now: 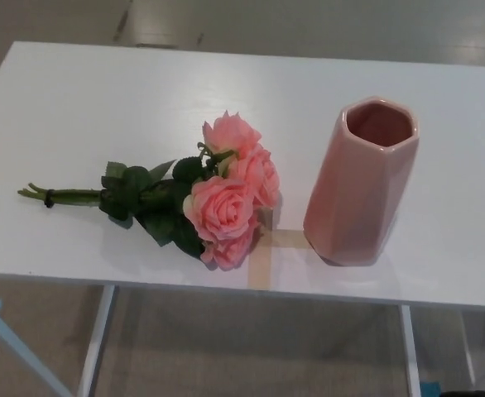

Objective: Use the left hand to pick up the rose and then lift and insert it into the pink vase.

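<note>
A bunch of pink roses (226,194) lies flat on the white table (102,107), blooms toward the right and green stems (64,197) pointing left, tied with a dark band. Dark green leaves sit between stems and blooms. A pink faceted vase (358,186) stands upright just right of the blooms, its mouth open and showing nothing inside. A small gap separates the blooms from the vase. Only a sliver of my right hand shows in the head view.
A strip of tan tape (263,256) marks the table between roses and vase, near the front edge. White table legs (93,347) and a light blue bar (19,347) show below, over a grey floor.
</note>
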You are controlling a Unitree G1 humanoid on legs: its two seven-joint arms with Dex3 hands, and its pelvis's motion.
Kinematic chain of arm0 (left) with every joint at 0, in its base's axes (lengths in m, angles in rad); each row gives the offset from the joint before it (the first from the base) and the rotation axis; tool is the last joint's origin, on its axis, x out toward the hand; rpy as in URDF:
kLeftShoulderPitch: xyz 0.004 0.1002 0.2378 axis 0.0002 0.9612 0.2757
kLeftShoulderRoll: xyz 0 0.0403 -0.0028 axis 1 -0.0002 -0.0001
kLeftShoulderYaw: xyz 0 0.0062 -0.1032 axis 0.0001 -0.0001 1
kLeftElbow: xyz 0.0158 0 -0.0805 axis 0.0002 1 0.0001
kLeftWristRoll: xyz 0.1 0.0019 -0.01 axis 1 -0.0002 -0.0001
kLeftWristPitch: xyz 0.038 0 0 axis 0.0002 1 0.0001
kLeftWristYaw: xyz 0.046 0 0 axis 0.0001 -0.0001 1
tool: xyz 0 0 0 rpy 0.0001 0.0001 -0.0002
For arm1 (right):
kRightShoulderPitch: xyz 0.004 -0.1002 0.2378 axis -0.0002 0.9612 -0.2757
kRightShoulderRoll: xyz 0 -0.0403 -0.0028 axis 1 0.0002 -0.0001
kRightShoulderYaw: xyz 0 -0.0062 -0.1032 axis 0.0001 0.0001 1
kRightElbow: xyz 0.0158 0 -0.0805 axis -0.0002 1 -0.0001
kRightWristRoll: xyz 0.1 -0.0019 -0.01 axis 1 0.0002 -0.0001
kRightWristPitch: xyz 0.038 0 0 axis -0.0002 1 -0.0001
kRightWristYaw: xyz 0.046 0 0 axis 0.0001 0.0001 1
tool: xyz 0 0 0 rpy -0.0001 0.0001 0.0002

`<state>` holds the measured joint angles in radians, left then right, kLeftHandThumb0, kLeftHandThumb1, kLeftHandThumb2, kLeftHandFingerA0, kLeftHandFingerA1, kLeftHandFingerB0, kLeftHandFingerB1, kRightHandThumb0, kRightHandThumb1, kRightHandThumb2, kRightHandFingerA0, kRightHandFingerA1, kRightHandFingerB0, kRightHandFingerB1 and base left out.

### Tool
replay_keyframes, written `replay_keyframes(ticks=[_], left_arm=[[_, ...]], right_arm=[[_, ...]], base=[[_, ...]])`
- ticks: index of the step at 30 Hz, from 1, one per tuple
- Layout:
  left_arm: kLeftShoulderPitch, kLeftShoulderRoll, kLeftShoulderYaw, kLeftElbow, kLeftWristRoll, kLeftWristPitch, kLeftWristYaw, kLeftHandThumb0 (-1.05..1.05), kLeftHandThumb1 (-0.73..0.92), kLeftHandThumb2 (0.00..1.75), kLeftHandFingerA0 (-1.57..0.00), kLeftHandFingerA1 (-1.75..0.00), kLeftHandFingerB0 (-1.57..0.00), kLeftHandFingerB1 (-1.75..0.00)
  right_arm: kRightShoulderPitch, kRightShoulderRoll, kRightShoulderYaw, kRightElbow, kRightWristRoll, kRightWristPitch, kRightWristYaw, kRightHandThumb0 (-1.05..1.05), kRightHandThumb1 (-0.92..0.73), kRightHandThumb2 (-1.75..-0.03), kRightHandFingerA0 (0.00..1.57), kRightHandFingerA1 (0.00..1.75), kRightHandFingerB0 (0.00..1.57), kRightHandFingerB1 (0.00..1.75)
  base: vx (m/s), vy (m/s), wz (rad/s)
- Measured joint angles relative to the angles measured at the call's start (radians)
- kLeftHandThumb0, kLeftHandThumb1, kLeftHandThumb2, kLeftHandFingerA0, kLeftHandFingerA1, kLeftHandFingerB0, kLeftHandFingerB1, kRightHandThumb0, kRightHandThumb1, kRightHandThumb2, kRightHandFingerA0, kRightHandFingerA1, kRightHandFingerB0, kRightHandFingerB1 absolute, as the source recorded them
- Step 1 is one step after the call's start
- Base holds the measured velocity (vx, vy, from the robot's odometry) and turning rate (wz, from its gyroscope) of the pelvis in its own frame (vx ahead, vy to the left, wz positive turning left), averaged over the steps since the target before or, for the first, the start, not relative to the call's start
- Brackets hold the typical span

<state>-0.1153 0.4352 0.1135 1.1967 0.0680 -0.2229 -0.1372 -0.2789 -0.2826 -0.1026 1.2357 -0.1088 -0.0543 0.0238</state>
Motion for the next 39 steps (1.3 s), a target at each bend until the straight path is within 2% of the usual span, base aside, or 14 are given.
replay_keyframes(ticks=[1,15,18,19,20,21,22,24,25,26,27,28,29,39], left_arm=[[-0.001,0.0,0.0,0.004,0.0,-0.008,-0.003,-0.62,0.49,0.76,-0.26,-0.42,-0.18,-0.38],[0.002,0.0,0.011,0.021,-0.003,-0.057,-0.011,-0.63,0.48,0.76,-0.26,-0.42,-0.17,-0.38],[0.004,-0.001,0.016,0.011,-0.007,-0.064,-0.015,-0.63,0.44,0.72,-0.24,-0.41,-0.17,-0.37],[0.009,-0.004,0.02,-0.002,-0.011,-0.073,-0.024,-0.28,0.21,0.83,-0.11,-0.51,-0.11,-0.5],[0.017,-0.009,0.023,-0.023,-0.017,-0.085,-0.039,-0.28,0.21,0.83,-0.11,-0.51,-0.11,-0.5],[0.026,-0.012,0.025,-0.04,-0.021,-0.093,-0.053,-0.62,0.38,0.68,-0.22,-0.39,-0.29,-0.39],[0.038,-0.015,0.027,-0.065,-0.029,-0.104,-0.074,-0.57,0.43,0.54,-0.28,-0.33,-0.45,-0.36],[0.056,-0.017,0.027,-0.112,-0.04,-0.113,-0.106,-0.56,0.43,0.54,-0.33,-0.34,-0.49,-0.37],[0.063,-0.016,0.027,-0.13,-0.044,-0.115,-0.118,-0.56,0.36,0.73,-0.32,-0.43,-0.51,-0.5],[0.073,-0.016,0.026,-0.157,-0.049,-0.117,-0.135,-0.56,0.36,0.73,-0.32,-0.43,-0.51,-0.5],[0.089,-0.016,0.025,-0.197,-0.055,-0.118,-0.159,-0.52,0.41,0.54,-0.46,-0.37,-0.52,-0.38],[0.103,-0.015,0.023,-0.232,-0.06,-0.118,-0.177,-0.52,0.41,0.54,-0.46,-0.37,-0.52,-0.38],[0.114,-0.015,0.021,-0.257,-0.066,-0.118,-0.193,-0.55,0.37,0.7,-0.4,-0.45,-0.44,-0.45],[0.215,0.027,-0.024,-0.575,-0.142,-0.07,-0.374,-0.49,0.36,0.7,-0.42,-0.51,-0.41,-0.46]], right_arm=[[0.0,0.0,0.0,0.005,0.001,-0.003,0.0,-0.32,-0.65,-0.59,0.58,0.41,0.55,0.39],[0.0,-0.001,0.004,0.015,0.004,-0.018,0.0,-0.33,-0.65,-0.59,0.58,0.41,0.55,0.39],[-0.001,-0.001,0.006,0.017,0.004,-0.019,0.0,-0.33,-0.65,-0.59,0.58,0.41,0.55,0.39],[-0.002,-0.002,0.007,0.017,0.004,-0.019,0.0,-0.33,-0.65,-0.59,0.58,0.41,0.55,0.39],[-0.002,-0.003,0.009,0.017,0.003,-0.019,0.0,-0.33,-0.65,-0.59,0.58,0.41,0.55,0.39],[-0.003,-0.003,0.01,0.018,0.003,-0.019,0.0,-0.33,-0.65,-0.59,0.58,0.41,0.55,0.39],[-0.003,-0.003,0.011,0.018,0.003,-0.019,0.0,-0.33,-0.65,-0.59,0.58,0.41,0.55,0.39],[-0.003,-0.003,0.012,0.018,0.003,-0.019,0.0,-0.33,-0.65,-0.59,0.58,0.41,0.54,0.39],[-0.003,-0.003,0.013,0.018,0.002,-0.019,0.0,-0.33,-0.65,-0.59,0.58,0.41,0.54,0.39],[-0.003,-0.003,0.013,0.018,0.002,-0.019,0.0,-0.33,-0.65,-0.59,0.58,0.41,0.54,0.39],[-0.003,-0.003,0.014,0.017,0.002,-0.019,0.0,-0.33,-0.65,-0.59,0.58,0.41,0.54,0.39],[-0.003,-0.003,0.015,0.017,0.002,-0.019,0.0,-0.33,-0.65,-0.59,0.58,0.41,0.54,0.39],[-0.003,-0.003,0.015,0.017,0.002,-0.019,0.0,-0.33,-0.65,-0.59,0.59,0.41,0.55,0.39],[-0.005,-0.003,0.018,0.017,0.001,-0.019,0.0,-0.33,-0.65,-0.59,0.6,0.41,0.55,0.39]], base=[[0.0,0.0,0.0],[0.0,0.0,0.0],[0.0,0.0,0.0],[0.0,0.0,0.0],[0.0,0.0,0.0],[0.0,0.0,0.0],[0.0,0.0,0.0],[0.0,0.0,0.0],[0.0,0.0,0.0],[0.0,0.0,0.0],[0.0,0.0,0.0],[0.0,0.0,0.0],[0.0,0.0,0.0],[0.0,0.0,0.0]])
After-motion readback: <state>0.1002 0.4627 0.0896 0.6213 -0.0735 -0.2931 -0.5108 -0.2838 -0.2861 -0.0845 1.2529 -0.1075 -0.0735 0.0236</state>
